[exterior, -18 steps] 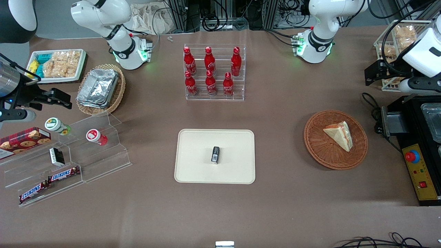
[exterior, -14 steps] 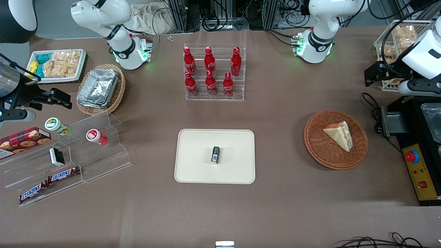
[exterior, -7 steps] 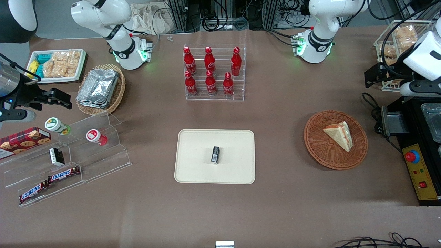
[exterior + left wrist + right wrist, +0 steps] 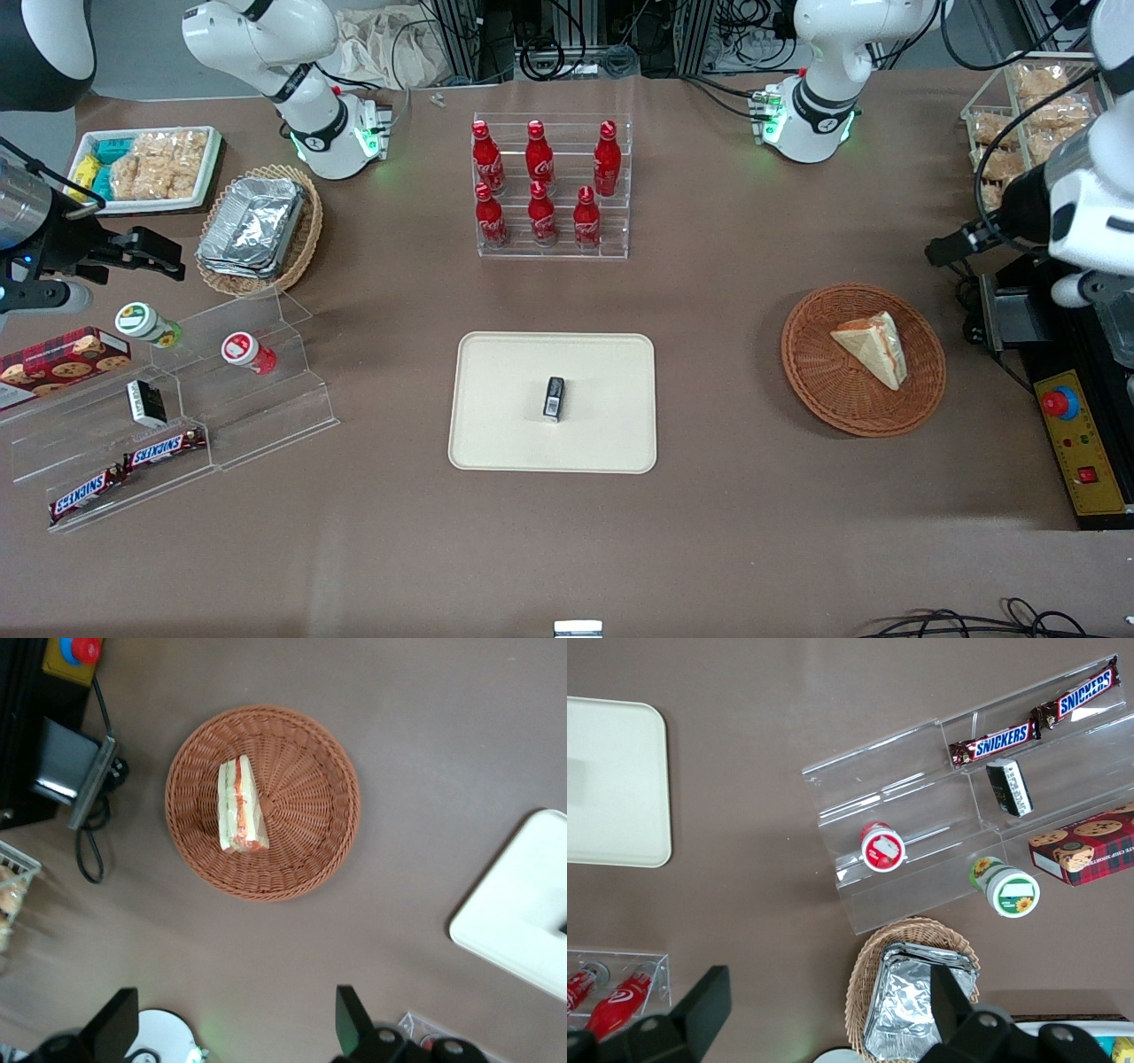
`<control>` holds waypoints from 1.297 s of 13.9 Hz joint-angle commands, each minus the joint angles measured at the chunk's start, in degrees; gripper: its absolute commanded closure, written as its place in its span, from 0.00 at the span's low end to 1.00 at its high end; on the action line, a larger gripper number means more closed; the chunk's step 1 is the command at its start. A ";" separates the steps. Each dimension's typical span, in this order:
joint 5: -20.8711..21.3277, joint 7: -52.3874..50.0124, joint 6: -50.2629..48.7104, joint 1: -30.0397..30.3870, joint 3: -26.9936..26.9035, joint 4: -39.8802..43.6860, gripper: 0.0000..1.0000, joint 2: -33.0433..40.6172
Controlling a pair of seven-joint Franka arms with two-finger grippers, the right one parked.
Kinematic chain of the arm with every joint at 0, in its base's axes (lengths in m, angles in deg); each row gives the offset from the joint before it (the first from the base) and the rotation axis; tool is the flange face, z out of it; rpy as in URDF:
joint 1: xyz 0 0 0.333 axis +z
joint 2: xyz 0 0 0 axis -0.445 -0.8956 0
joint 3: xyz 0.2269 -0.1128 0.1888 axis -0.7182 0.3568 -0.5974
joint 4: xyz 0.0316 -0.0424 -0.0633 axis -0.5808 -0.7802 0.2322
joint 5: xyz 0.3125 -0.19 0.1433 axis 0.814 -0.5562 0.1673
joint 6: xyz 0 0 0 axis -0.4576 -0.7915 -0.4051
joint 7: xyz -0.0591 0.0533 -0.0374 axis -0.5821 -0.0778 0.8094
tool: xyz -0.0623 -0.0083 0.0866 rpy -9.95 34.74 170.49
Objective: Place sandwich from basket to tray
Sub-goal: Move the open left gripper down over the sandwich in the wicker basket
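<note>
**Our hand is wide open and empty above the table**

In the front view we meet the tray [image 4: 496, 443] first, a small dark packet [image 4: 554, 397] on its middle. Next comes the basket [image 4: 824, 390], well apart from the tray, with the sandwich [image 4: 873, 347] lying in it. Last is our gripper [image 4: 232, 1020], up above the table near the basket, fingers [image 4: 118, 1016] spread wide, holding and touching nothing.

Six cola bottles [image 4: 539, 184], two Snickers bars [image 4: 124, 470], two wicker baskets [image 4: 864, 359], one sandwich [image 4: 873, 347], one tray [image 4: 553, 401].
</note>
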 commanded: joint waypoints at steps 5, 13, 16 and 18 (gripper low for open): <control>0.94 -9.85 28.61 3.80 0.39 -26.08 0.00 1.94; 0.94 -12.32 51.31 7.33 0.39 -37.18 0.00 -7.10; 0.94 -12.32 53.52 8.12 0.39 -37.63 0.00 -11.14; 0.94 -12.32 53.61 8.21 0.30 -37.63 0.00 -12.64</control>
